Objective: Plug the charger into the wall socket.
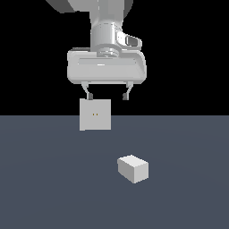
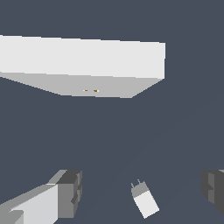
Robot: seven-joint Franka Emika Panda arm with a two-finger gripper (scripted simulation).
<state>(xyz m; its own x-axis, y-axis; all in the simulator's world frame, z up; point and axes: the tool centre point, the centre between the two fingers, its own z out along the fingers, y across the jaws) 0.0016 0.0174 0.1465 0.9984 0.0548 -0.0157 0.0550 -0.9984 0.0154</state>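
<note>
Plain grey floor [image 1: 44,188], unmarked charger [image 1: 133,168], wall socket [image 1: 95,114], gripper [image 1: 108,95] spread wide

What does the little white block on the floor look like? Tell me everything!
The charger is a small, plain white box, longer than it is wide, with smooth matte sides. The wrist view shows two tiny prongs at one end. It lies alone on the dark grey floor, turned at an angle, nearer the camera than the wall socket and towards the exterior view's right. Nothing touches it but the floor; the open gripper is up above.
</note>
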